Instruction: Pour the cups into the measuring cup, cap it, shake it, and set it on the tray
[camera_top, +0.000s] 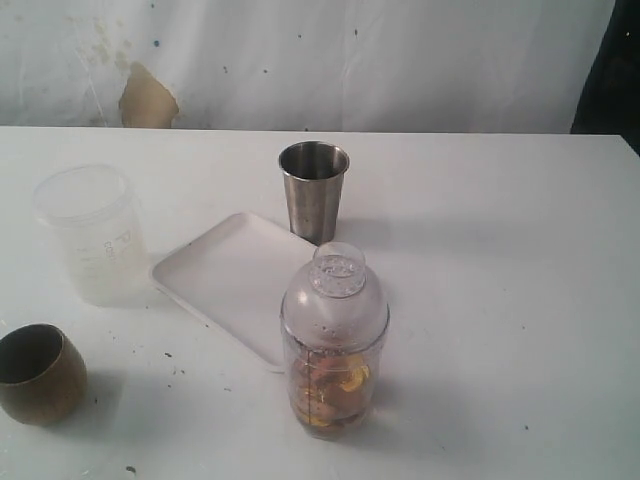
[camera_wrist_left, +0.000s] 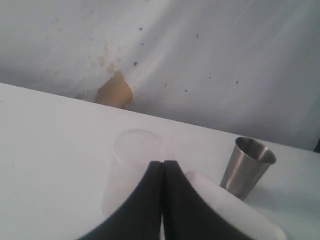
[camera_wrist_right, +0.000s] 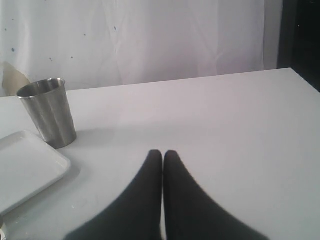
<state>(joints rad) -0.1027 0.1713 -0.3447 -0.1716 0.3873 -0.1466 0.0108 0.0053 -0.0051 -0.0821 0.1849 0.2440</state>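
Measuring cup (camera_top: 334, 360), capped and holding yellowish contents, stands on the desk (camera_top: 500, 300) just beside one corner of the tray (camera_top: 230, 270). Left gripper (camera_wrist_left: 162, 167) and right gripper (camera_wrist_right: 162, 155) are both closed, empty. Recommended: grasp the body squarely below the cap (camera_top: 336, 290) before shaking.

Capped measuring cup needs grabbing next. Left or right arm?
Right, probably. The measuring cup stands mid-table; the tray, frosted jar and brass cup lie on its left, bare table on its right. Left gripper and right gripper are both shut.

Makeshift lab: white table (camera_top: 500, 250), stained sheet (camera_top: 400, 60)
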